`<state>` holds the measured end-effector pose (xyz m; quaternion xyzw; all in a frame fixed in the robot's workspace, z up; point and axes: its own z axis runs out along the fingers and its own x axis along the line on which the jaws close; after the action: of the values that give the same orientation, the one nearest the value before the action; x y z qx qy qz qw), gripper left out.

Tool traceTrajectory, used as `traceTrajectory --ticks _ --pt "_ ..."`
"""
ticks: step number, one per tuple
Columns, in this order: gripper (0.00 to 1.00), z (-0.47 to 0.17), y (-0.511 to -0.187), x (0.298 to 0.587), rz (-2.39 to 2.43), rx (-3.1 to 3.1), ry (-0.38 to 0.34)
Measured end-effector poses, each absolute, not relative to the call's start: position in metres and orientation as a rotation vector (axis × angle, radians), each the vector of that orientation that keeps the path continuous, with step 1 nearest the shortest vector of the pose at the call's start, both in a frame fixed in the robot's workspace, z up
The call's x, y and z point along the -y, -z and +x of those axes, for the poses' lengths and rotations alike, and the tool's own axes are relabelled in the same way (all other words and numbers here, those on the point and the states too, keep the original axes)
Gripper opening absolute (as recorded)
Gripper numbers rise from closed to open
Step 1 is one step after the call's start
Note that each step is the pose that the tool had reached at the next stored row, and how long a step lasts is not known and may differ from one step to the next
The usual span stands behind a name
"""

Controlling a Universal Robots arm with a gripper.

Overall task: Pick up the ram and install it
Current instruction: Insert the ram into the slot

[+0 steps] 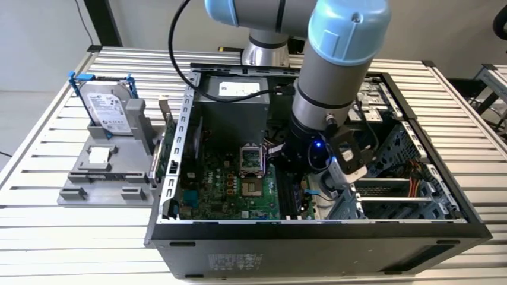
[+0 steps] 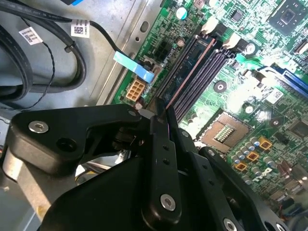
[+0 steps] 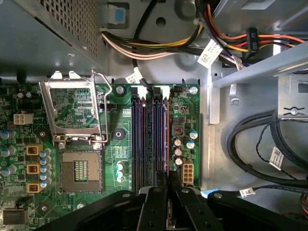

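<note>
1. Slatted metal table carries everything in the exterior view; it is the largest thing there.
2. An open black computer case lies on the table, with the green motherboard visible inside.
3. The robot arm, grey with light blue caps, reaches down into the case.
4. A grey stand sits on the table at the exterior view's left of the case, and a silver hard drive with blue rails stands upright in it.
5. The black gripper is low over the motherboard, above the long black memory slots, near the empty processor socket.
6. The two fingers are pressed together on the ram, a thin dark stick seen edge-on in the second wrist view.
7. The ram stands on its long edge in line with the slots, lying along the slot nearest the case wall; I cannot tell whether it is fully seated.
8. A small tan-yellow connector sits just beside the slots.
</note>
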<state>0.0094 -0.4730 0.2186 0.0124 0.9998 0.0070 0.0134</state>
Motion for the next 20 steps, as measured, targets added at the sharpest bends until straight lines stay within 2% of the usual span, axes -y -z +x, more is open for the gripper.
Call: traceTrajectory --ticks 20 --pt "0.0 0.0094 -0.2127 0.4712 0.04 -3.117 -0.016"
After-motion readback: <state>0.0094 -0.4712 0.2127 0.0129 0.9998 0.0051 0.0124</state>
